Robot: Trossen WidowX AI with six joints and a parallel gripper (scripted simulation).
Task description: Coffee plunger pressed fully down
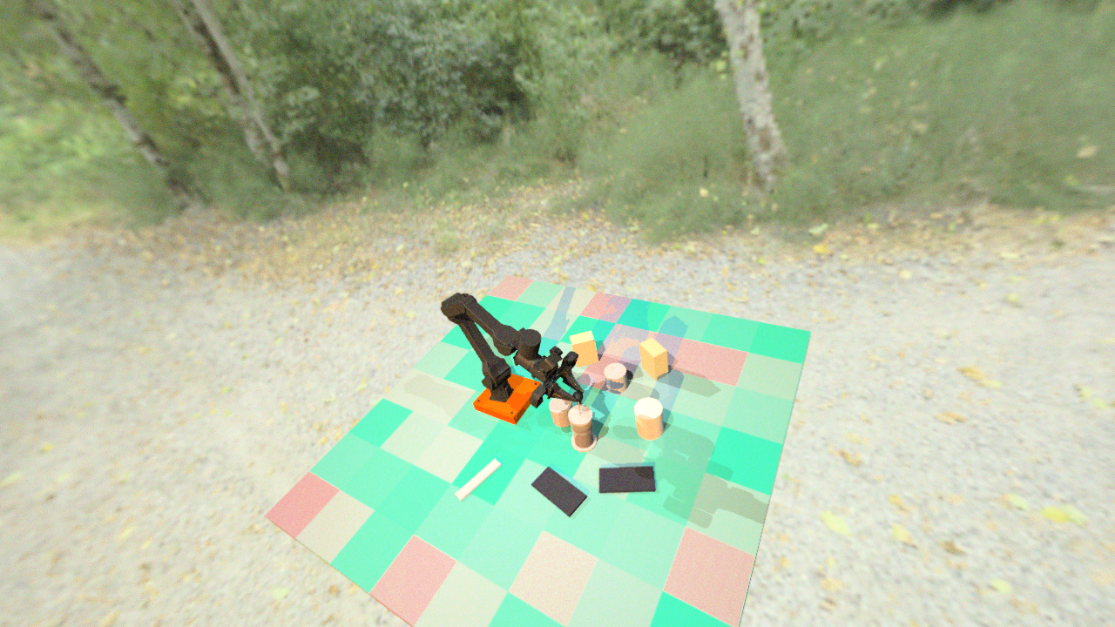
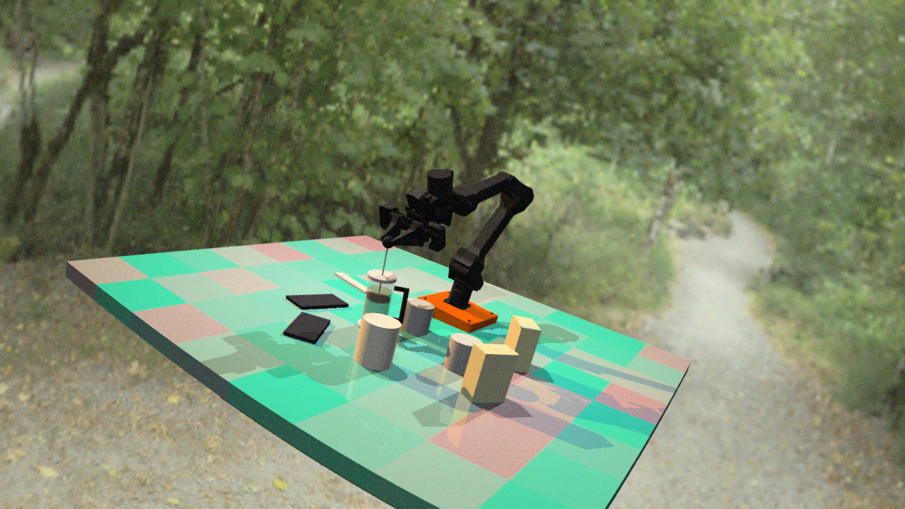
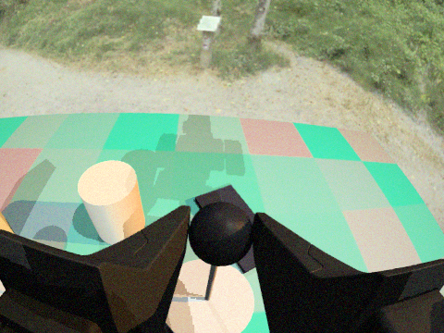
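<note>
- The gripper (image 3: 221, 235) is closed on the black ball (image 3: 220, 232) at the top of the plunger.
- The coffee press (image 2: 378, 296) stands upright on the checkered board (image 2: 189, 319), right under the gripper.

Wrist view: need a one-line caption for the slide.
Gripper shut on the black plunger knob, rod still raised above the coffee press lid, with a tan cylinder beside it.

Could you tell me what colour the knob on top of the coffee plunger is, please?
The knob is glossy black; the wrist view shows it best.
</note>
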